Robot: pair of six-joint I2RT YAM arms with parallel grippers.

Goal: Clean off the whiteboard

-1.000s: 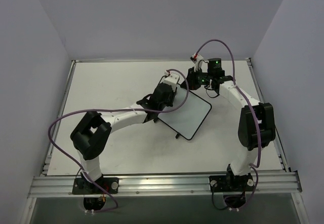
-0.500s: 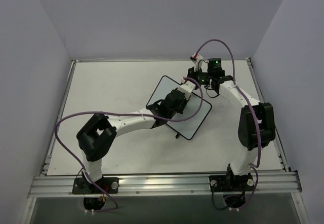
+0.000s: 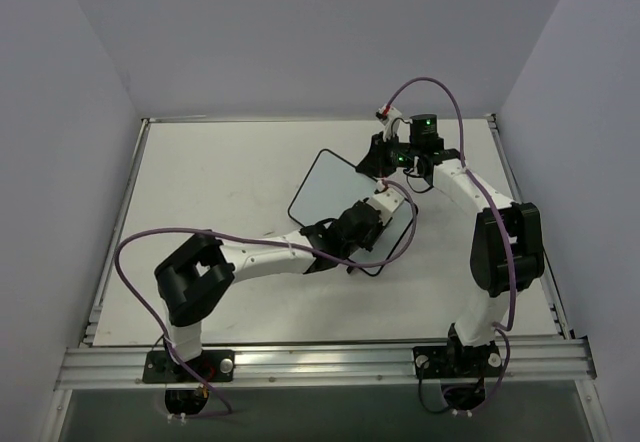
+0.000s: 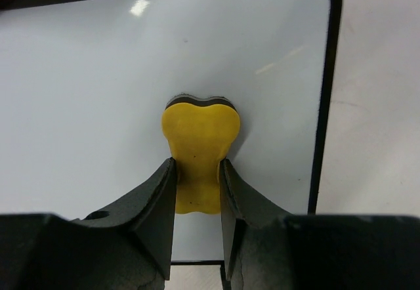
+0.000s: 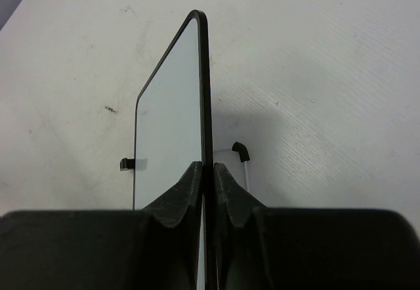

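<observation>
1. Board (image 3: 330, 184): its face shows plain white inside a thin black rim. It lies near the middle of the worktop (image 3: 220, 172), between the two claws.
2. Left claw (image 4: 197, 172): we see it clamped on a yellow eraser (image 4: 200, 136). The eraser's dark end meets the board's face, close to one rim.
3. Right claw (image 5: 205, 172): its fingers are pinched onto the board's rim. From this wrist we view the board edge-on, extending away from the claw.
</observation>
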